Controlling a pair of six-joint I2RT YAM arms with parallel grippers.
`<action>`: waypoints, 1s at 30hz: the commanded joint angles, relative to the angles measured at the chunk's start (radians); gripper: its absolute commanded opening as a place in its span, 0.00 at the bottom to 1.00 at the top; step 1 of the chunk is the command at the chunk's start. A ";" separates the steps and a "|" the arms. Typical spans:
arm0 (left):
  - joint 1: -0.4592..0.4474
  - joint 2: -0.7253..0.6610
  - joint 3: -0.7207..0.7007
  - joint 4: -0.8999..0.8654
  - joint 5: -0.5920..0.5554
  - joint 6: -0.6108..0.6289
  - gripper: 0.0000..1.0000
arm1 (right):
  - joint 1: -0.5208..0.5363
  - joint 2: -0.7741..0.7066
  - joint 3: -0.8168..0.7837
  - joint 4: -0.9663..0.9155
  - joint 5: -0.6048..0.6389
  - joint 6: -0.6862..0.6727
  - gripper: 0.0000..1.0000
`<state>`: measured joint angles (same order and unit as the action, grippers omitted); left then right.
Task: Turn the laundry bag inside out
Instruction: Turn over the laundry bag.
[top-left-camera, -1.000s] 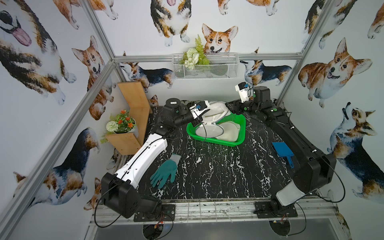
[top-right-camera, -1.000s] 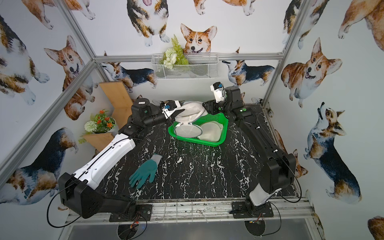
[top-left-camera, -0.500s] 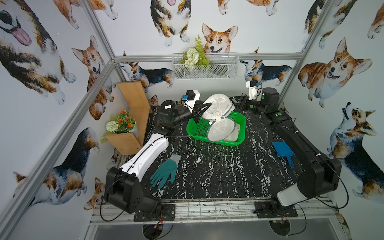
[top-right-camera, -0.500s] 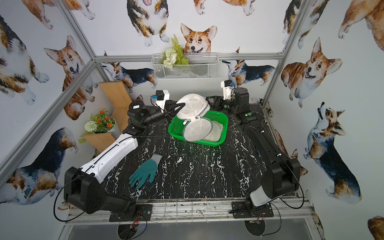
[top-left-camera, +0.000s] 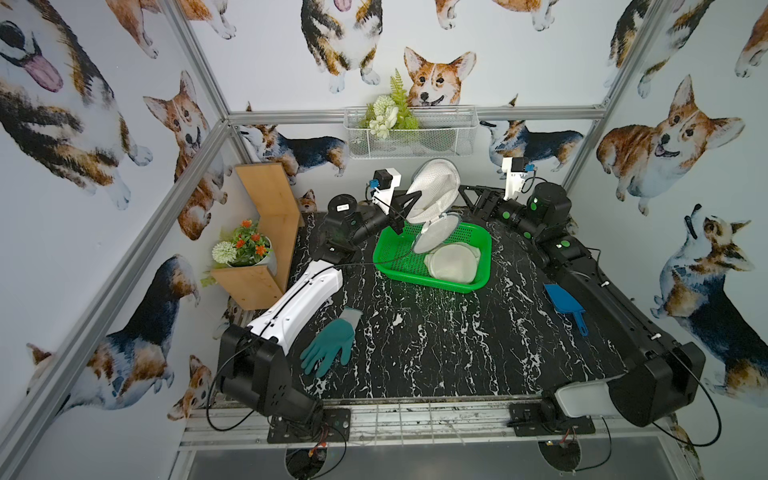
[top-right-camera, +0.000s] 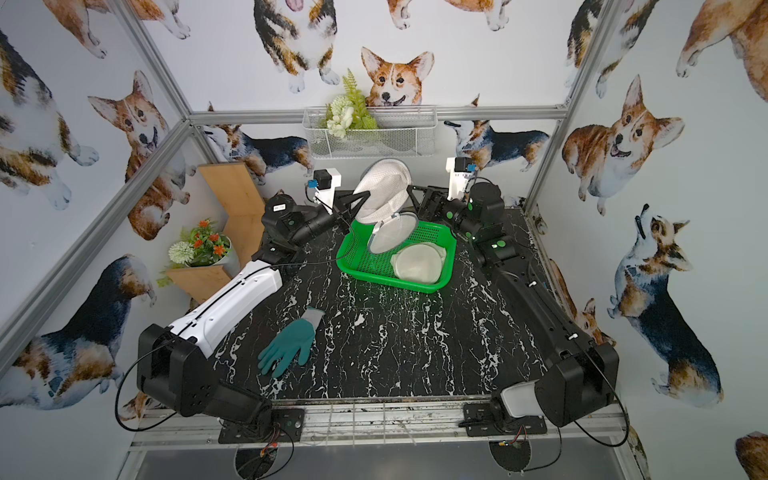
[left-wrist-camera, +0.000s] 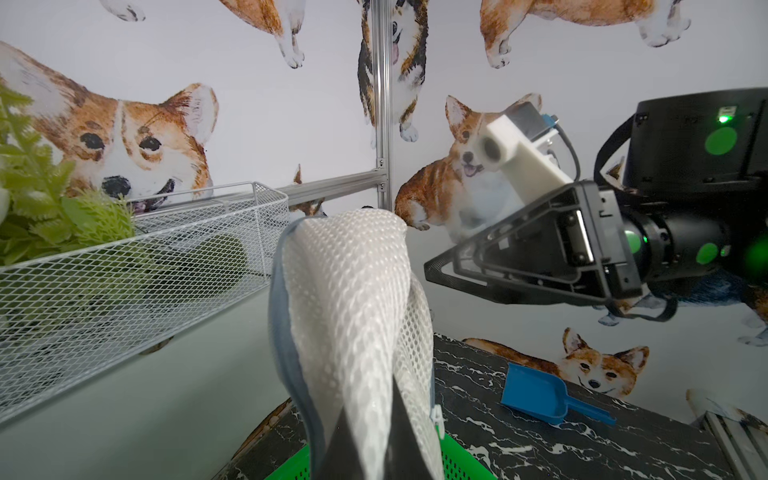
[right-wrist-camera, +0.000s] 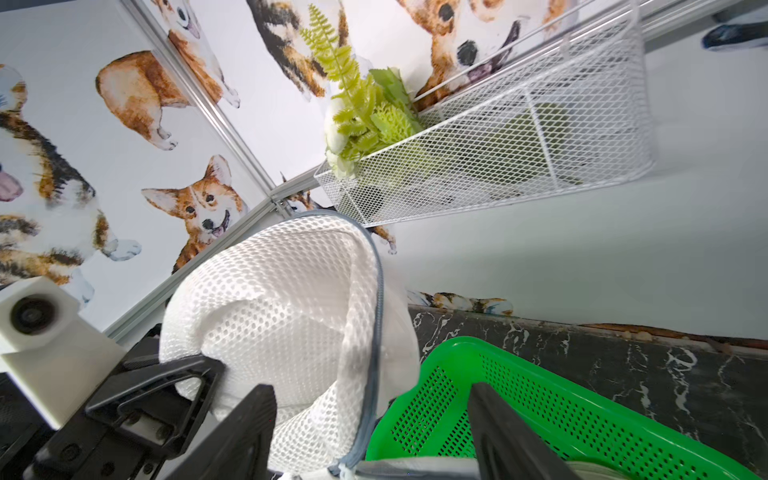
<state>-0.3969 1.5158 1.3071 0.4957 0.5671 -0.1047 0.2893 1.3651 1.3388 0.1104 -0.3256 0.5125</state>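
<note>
We see the L gripper (left-wrist-camera: 368, 440) pinched shut on the white mesh laundry bag (top-left-camera: 434, 189), holding it up in the air over the far rim of the green basket (top-left-camera: 415, 272), near the tabletop's (top-left-camera: 436, 353) far edge, approx mid-width. The bag's round zip flap (top-left-camera: 436, 235) hangs down into the basket, by a 2nd flat mesh bag (top-left-camera: 453, 262) lying inside. The R gripper (left-wrist-camera: 434, 266) sits just beside the held bag, not touching it; in the R wrist view its fingers (right-wrist-camera: 249, 428) stand wide apart w/ nothing btw them. A teal glove (top-left-camera: 330, 345) lies toward the near left corner, a blue scoop (top-left-camera: 563, 301) by the right edge
</note>
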 joint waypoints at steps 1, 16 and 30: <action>-0.003 0.002 0.009 0.033 -0.020 -0.021 0.00 | 0.017 -0.015 -0.024 0.092 0.091 -0.008 0.75; -0.005 -0.005 0.006 0.039 0.013 -0.024 0.00 | 0.025 0.114 0.062 0.122 0.046 0.030 0.02; -0.004 0.017 -0.009 0.333 0.178 -0.222 0.00 | -0.035 0.177 0.005 0.132 -0.059 0.158 0.00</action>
<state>-0.4015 1.5276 1.2984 0.6453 0.6968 -0.2436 0.2573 1.5261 1.3636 0.2211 -0.3531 0.6239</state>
